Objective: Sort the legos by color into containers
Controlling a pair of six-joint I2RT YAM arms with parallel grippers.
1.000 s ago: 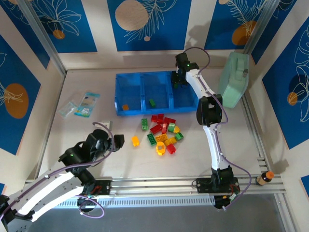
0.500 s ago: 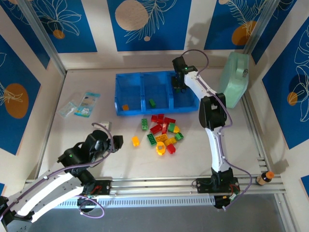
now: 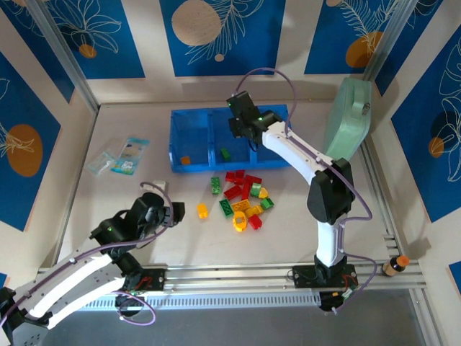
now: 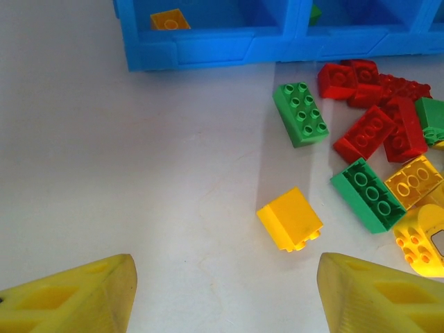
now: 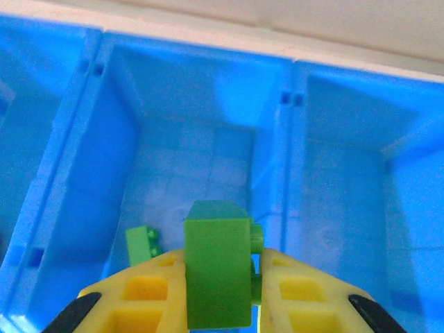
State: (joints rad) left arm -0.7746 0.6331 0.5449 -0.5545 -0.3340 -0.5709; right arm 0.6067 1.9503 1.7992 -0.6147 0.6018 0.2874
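The right gripper [image 3: 242,127] is hanging over the middle compartment [image 5: 198,166] of the blue tray [image 3: 175,160], clenching a green brick [image 5: 216,263] between its yellow fingers [image 5: 149,298]. This is looking like the drop-off step for a green piece. A second green brick [image 5: 142,244] is already lying on that compartment's floor, while an orange brick [image 3: 186,159] is sitting in the left compartment. The next move, as I am judging it, is calling for the gripper to lower a little inside the walls and let go. It should be staying clear of the divider [image 5: 274,173] on its right so the brick is not tipping into the neighbouring compartment.

The left gripper [image 4: 225,267] is hovering released and empty above the worktop [image 4: 104,173]. A yellow brick [image 4: 290,218] is lying just ahead of it, a little apart from the pile [image 3: 245,198] of red, green and yellow legos in front of the tray.

Compared with a second ago, the right arm is now reaching further left: its gripper was then over the right compartment and has swung across to the middle one. The left arm has hardly shifted, and the loose bricks are lying where they were
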